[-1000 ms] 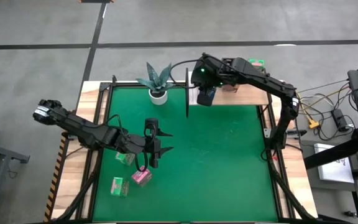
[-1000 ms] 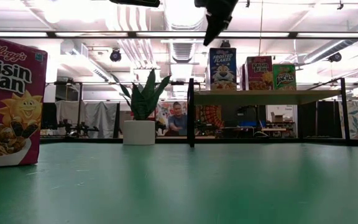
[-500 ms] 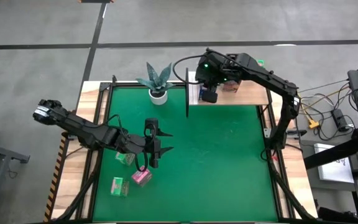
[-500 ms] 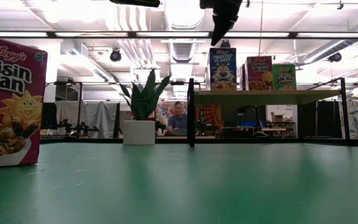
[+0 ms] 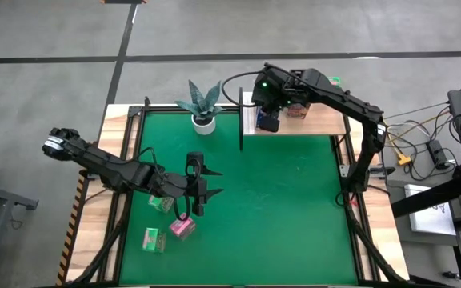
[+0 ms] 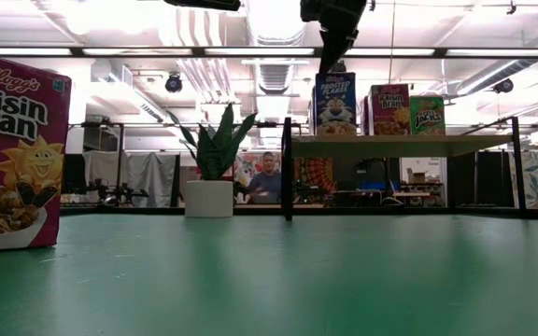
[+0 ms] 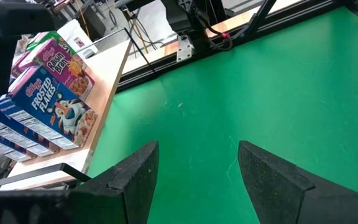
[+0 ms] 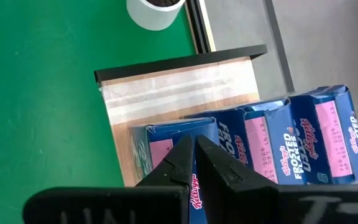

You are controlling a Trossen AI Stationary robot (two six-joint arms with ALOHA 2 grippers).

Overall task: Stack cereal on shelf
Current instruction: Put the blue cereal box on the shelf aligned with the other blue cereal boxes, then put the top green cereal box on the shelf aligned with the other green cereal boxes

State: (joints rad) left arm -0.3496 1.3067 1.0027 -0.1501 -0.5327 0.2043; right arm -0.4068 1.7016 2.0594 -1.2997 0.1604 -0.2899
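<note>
On the shelf [image 5: 318, 122], right end effector [image 5: 269, 122] clenched above 3 blue boxes [image 8: 278, 146]; left end effector [image 7: 194, 168] released.

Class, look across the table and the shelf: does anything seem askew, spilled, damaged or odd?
Nothing stands out. The boxes on the shelf stand upright in a row, the plant is upright, and three boxes lie loose on the mat near the left hand.

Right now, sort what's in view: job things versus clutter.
Job: shelf; boxes on it; loose boxes on the mat; right tool, shut, at the shelf; left tool, open, near the loose boxes.
Lying about: plant; cables; person in the background.
</note>
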